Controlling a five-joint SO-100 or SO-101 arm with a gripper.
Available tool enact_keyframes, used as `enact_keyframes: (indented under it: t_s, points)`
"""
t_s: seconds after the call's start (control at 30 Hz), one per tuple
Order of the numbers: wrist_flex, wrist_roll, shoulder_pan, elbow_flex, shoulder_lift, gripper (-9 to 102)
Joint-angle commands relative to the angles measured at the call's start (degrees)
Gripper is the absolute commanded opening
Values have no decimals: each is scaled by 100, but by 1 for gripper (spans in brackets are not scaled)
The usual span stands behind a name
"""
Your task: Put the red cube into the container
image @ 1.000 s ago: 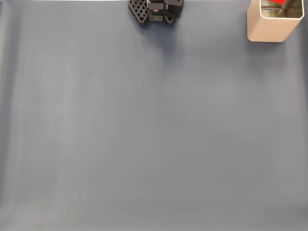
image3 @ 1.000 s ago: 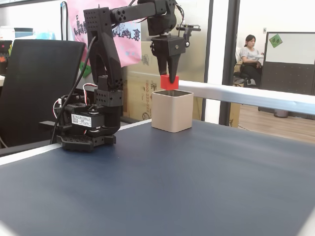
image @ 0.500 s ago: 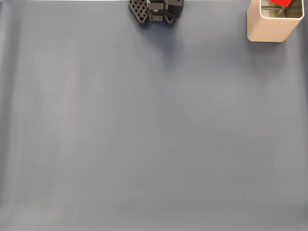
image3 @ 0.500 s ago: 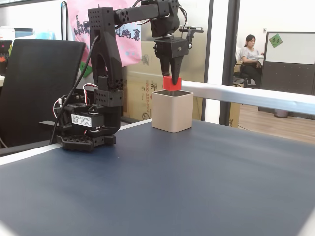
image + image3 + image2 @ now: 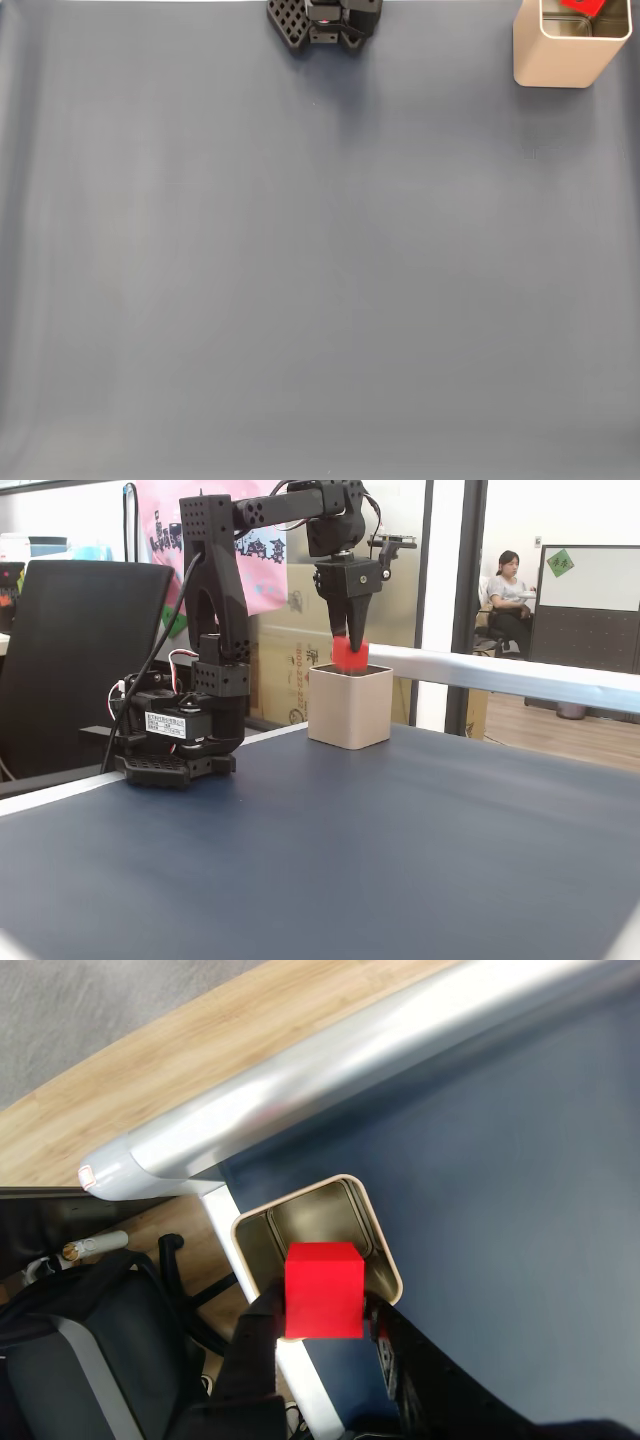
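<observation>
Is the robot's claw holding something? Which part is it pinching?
Yes: the gripper pinches the small red cube by two opposite side faces, near its lower edge in the wrist view.

The small matt red cube [image 5: 322, 1288] looked smooth. The tall beige tin container [image 5: 385, 1265] had a shiny metallic interior. The dark blue tabletop [image 5: 320, 280] appeared matt.

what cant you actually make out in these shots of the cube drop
- Container floor: in the wrist view the red cube held in the gripper covers much of the opening.
- Far rim of the container and most of the cube: cut off by the top edge in a fixed view from above.
- Gap between cube and container rim: in the side fixed view they overlap, so clearance is unclear.
</observation>
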Motion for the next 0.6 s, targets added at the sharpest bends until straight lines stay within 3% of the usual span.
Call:
enact_keyframes:
  t_s: [0.0, 0.27, 0.57]
  points:
    - [9, 88, 18, -290, 44, 24]
    - [229, 220, 9, -466, -9, 35]
    - [272, 167, -70, -483, -79, 36]
